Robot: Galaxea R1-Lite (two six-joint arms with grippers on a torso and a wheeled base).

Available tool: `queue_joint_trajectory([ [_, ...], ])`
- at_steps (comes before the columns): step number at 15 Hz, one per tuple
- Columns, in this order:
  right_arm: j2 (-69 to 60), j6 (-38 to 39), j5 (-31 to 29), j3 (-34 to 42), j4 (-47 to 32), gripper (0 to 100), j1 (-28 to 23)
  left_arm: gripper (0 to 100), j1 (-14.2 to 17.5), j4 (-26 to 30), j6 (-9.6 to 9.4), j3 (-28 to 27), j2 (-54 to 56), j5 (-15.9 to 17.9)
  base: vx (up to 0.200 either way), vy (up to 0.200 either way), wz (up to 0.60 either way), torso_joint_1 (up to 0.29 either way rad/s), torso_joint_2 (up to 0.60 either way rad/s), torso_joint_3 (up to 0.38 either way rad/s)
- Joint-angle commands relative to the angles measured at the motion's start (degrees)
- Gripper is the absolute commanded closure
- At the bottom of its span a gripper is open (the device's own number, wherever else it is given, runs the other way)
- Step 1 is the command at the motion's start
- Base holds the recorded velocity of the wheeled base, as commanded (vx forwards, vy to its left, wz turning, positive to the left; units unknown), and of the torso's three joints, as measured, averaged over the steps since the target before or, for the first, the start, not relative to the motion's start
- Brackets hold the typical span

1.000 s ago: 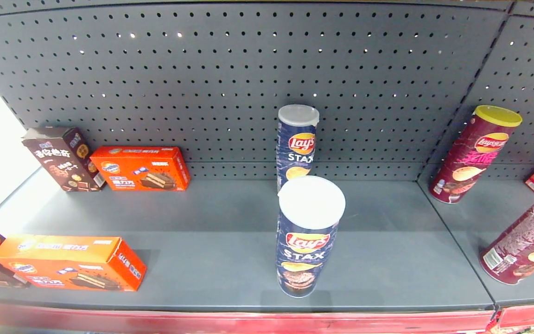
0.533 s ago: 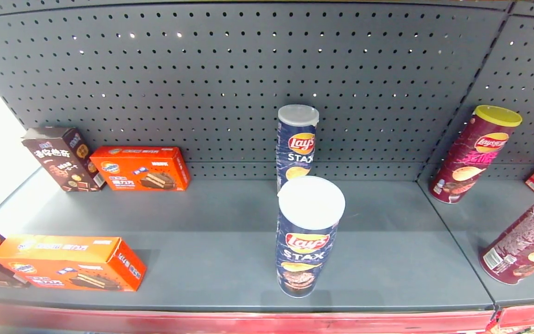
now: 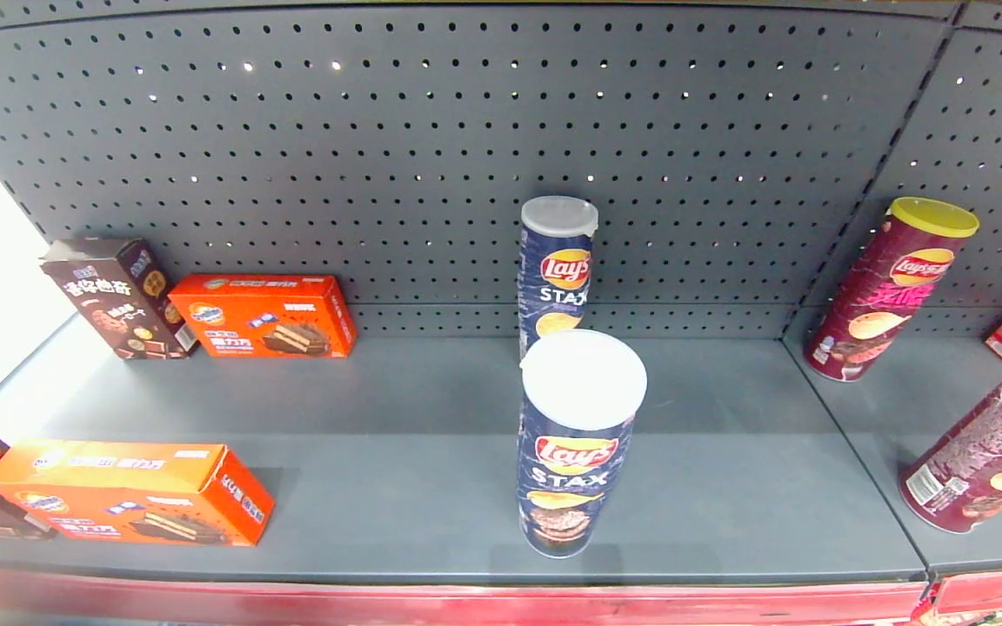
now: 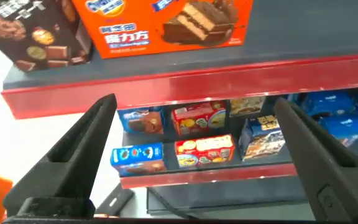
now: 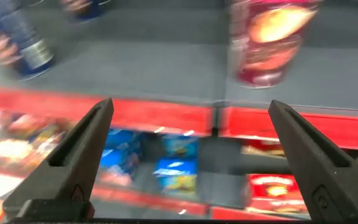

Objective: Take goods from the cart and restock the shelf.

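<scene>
Both my pincers are spread wide with nothing held. The left pincer (image 4: pixel 194 102) hangs out on the near side of the shelf's red front lip (image 4: pixel 185 78), facing the near orange box (image 4: pixel 166 25) at the left end. The right pincer (image 5: pixel 190 104) hangs out in front of the same lip, facing the near maroon can (image 5: pixel 269 43) at the right end.

The shelf (image 3: pixel 397 452) lies beyond and above both pincers. On it two blue cans stand upright in the middle, the near blue can (image 3: pixel 575 461) directly in front of the far blue can (image 3: pixel 556 269).

Bare room lies either side of that row. The stretch between the orange box and the cans sits nearer my left arm, the stretch between the cans and the maroon can nearer my right. I judge anything fetched from the cart must clear the lip, then go in upright, its long axis vertical, without clipping the near blue can.
</scene>
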State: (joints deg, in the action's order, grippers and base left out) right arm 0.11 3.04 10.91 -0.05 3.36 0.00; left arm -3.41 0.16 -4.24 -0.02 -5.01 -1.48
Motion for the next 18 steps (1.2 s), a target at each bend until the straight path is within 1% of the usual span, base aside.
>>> queue_joint_trajectory([
  [1, 0.51, 0.04, 1.83, -0.57, -1.43, 0, 0.09, 0, 3.85, 0.02, 0.11, 0.02, -0.09, -0.19, 0.000, 0.000, 0.00, 0.000, 0.00, 0.000],
  [2, 0.07, 0.04, 1.83, -0.65, -1.61, 0, 0.00, 0, 6.49, 0.02, 0.29, 0.02, 0.18, -0.28, 0.000, 0.000, 0.00, 0.000, 0.00, 0.000],
  [3, 0.07, -0.05, 0.60, -0.48, -1.34, 0, 0.00, 0, 6.14, -0.16, -0.24, 0.02, 0.35, -0.11, 0.000, 0.000, 0.00, 0.000, 0.00, 0.000],
  [4, -0.02, -0.05, -2.82, -0.30, -0.90, 0, 0.00, 0, 6.05, -0.16, -0.50, 0.02, 0.35, -0.02, 0.000, 0.000, 0.00, 0.000, 0.00, 0.000],
  [5, -0.02, -0.05, -7.75, -0.04, -0.11, 0, 0.00, 0, 5.87, 0.02, -0.06, 0.02, 0.35, 0.16, 0.000, 0.000, 0.00, 0.000, 0.00, 0.000],
  [6, -0.02, -0.05, -14.60, 0.05, -1.52, 0, 0.00, 0, 5.43, 0.02, 0.38, 0.02, 0.62, 0.60, 0.000, 0.000, 0.00, 0.000, 0.00, 0.000],
  [7, -0.02, 0.22, -18.03, 0.05, -3.45, 0, 0.00, 0, 4.20, 0.02, 1.17, -0.06, 1.58, 2.18, 0.000, 0.000, 0.00, 0.000, 0.00, 0.000],
  [8, -0.02, -0.49, -16.45, -0.04, -3.36, 0, 0.00, 0, 3.06, 0.02, 1.78, -0.06, 4.31, 6.22, 0.000, 0.000, 0.00, 0.000, 0.00, 0.000],
  [10, -0.02, -3.65, -13.72, -0.04, -3.36, 0, 0.09, 0, 3.24, 0.02, 1.69, 0.02, 4.48, 5.78, 0.000, 0.000, 0.00, 0.000, 0.00, 0.000],
  [11, -0.02, -3.65, -13.64, -0.04, -3.36, 0, 0.00, 0, 3.24, 0.02, 1.34, 0.02, 4.48, 5.78, 0.000, 0.000, 0.00, 0.000, 0.00, 0.000],
  [12, -0.02, -3.30, -13.64, 0.05, -3.36, 0, 0.00, 0, 3.24, -0.16, -0.24, 0.02, 4.66, 5.08, 0.000, 0.000, 0.00, 0.000, 0.00, 0.000],
  [13, -0.02, -3.30, -13.72, 0.05, -3.36, 0, 0.00, 0, 3.24, -0.25, -1.82, 0.02, 4.66, 3.23, 0.000, 0.000, 0.00, 0.000, 0.00, 0.000],
  [14, -0.02, -3.30, -13.72, 0.05, -3.36, 0, 0.00, 0, 3.24, -0.25, -1.82, 0.02, 4.66, 3.06, 0.000, 0.000, 0.00, 0.000, 0.00, 0.000],
  [16, -0.02, -3.39, -13.64, -0.04, -3.36, 0, 0.00, 0, 3.24, 0.02, -1.21, 0.02, 4.57, 3.41, 0.000, 0.000, 0.00, 0.000, 0.00, 0.000],
  [18, -0.02, -3.30, -13.64, -0.04, -3.36, 0, 0.00, 0, 3.24, 0.02, 1.61, 0.02, 4.57, 6.05, 0.000, 0.000, 0.00, 0.000, 0.00, 0.000],
])
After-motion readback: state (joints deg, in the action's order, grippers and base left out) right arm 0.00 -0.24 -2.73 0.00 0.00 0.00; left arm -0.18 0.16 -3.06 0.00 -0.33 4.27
